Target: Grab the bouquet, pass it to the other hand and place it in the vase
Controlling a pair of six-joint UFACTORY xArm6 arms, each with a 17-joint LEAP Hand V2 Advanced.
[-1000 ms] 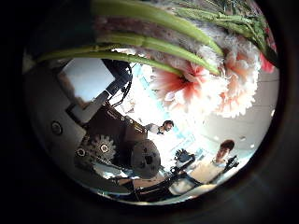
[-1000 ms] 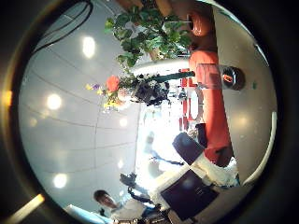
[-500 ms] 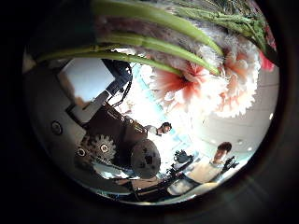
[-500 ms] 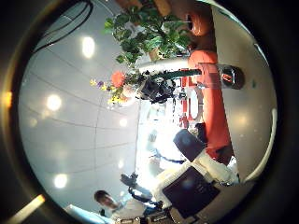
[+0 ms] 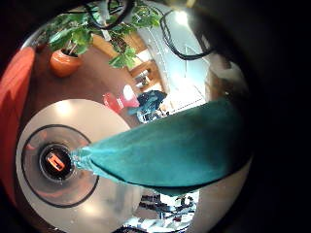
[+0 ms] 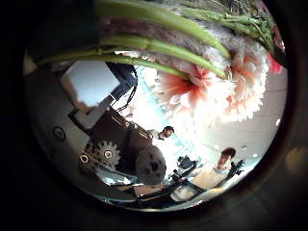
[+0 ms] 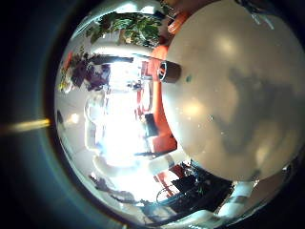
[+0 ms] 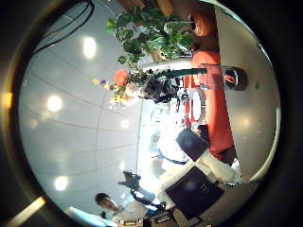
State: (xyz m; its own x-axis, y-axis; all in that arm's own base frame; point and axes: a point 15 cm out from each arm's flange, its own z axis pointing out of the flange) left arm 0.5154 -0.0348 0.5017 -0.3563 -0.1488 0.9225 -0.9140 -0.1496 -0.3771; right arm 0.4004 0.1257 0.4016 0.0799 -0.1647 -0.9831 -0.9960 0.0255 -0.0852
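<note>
Has drifted a little over the last second, judging by the room sliding slightly behind the blooms in the left thumb side view and by a small shift seen from the right palm. Holds the bouquet (image 6: 207,82) clasped in the left robot hand (image 8: 163,88), stems lying close across the palm, flower heads jutting out past it, the wrapped stem end just inside the mouth of the vase (image 8: 235,78). Leaves that vase upright near the edge of the round desk (image 5: 107,121), with the tip of the wrapped stems starting to go in. Cannot tell how the right robot hand stands; shows none of it in its own views. Risks, at the handover, a dropped or tilted bouquet if let go before the receiving side has closed on the stems. Risks crushed blooms if gripped too hard. Could also tip the vase with stem ends coming in off-centre.
</note>
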